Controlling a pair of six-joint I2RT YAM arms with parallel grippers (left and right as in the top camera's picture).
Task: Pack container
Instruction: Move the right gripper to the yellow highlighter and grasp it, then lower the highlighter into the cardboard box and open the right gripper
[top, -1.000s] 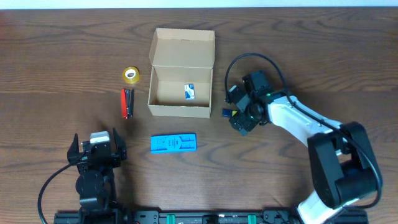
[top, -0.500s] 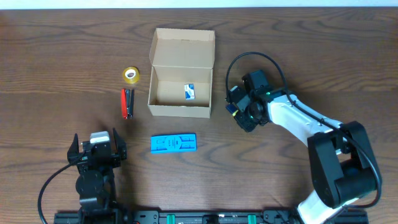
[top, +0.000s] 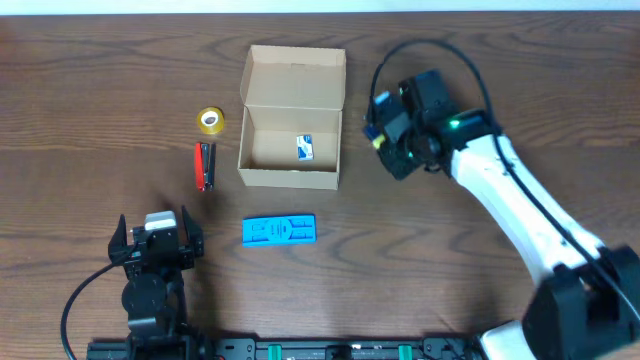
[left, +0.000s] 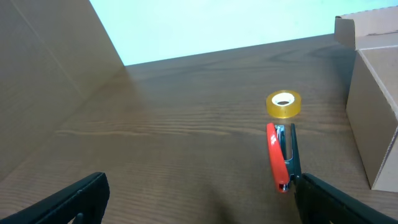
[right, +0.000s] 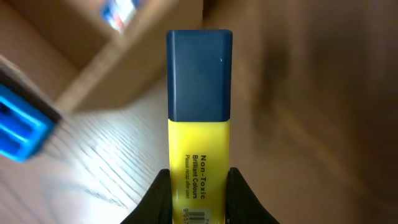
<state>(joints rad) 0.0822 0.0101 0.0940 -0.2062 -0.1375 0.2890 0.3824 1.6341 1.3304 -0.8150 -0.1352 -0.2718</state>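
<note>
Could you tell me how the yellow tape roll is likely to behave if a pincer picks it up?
The tape roll lies flat, hole up, so it probably won't roll unless tipped on edge. It looks small and hollow, so likely light. Its curved side might slip in a grip.

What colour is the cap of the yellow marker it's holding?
Dark blue cap on the yellow highlighter pen; best in right wrist view.

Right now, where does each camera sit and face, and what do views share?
Overhead: above the table, looking straight down at the cardboard box; left arm, right arm show.
Left wrist: low behind the open left gripper, facing tape roll and red stapler.
Right wrist: behind the right gripper, along its held yellow highlighter toward the box.
Shared: tape roll and stapler, overhead and left wrist.
</note>
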